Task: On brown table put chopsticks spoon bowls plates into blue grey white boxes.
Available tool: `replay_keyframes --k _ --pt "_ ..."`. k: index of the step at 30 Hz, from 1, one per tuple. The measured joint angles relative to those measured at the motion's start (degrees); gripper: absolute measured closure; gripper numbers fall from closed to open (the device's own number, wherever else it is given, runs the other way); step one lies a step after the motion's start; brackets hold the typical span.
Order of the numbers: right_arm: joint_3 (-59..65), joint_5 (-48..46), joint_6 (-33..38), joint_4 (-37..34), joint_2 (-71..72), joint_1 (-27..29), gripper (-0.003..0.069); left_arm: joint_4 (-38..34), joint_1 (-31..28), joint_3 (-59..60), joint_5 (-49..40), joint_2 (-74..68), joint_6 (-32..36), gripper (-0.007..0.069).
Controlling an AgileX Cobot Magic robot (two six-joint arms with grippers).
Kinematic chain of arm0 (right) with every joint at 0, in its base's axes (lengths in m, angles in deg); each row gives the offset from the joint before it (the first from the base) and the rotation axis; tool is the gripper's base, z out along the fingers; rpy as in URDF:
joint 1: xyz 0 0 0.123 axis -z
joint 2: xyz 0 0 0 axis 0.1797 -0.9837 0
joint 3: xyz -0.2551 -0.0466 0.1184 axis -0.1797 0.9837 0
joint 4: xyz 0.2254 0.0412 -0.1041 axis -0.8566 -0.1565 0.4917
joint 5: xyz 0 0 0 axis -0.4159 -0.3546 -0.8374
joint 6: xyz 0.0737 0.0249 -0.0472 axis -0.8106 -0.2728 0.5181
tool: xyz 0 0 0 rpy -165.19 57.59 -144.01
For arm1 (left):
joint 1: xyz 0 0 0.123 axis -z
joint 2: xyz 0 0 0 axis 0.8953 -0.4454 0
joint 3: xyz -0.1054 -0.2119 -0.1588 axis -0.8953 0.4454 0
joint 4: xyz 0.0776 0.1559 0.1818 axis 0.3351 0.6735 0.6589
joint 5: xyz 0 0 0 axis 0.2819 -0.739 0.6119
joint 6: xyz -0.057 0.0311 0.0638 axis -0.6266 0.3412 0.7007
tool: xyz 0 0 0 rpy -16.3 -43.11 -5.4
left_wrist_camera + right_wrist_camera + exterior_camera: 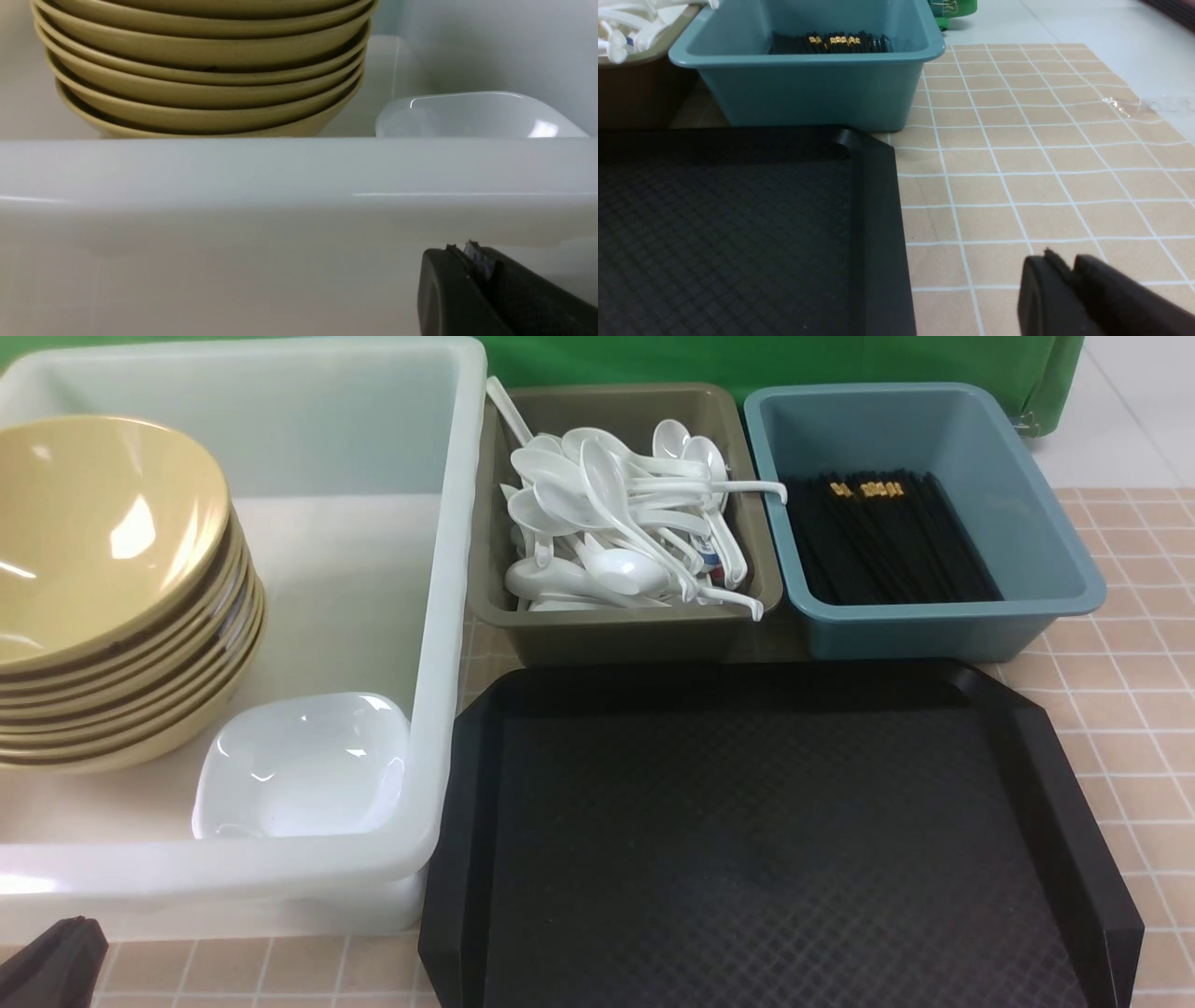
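While bowls and plate sit in the white box at 9 o'clock, both end effectors, left shut, right nearly closed, hold nothing; a careless sweep could nudge the bench tray.

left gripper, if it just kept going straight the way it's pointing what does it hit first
Most likely the near wall of the white box, which fills the left wrist view right ahead of the shut left gripper. The stacked bowls and the plate sit beyond that wall, inside. How wide the gap is cannot be judged.
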Motion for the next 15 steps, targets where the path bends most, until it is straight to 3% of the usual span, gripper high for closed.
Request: replay_keyframes --k 15 --pt "0.00 0.00 0.00 0.00 0.00 0.00 0.0518 0.00 0.00 0.00 0.00 0.00 0.00 0.0623"
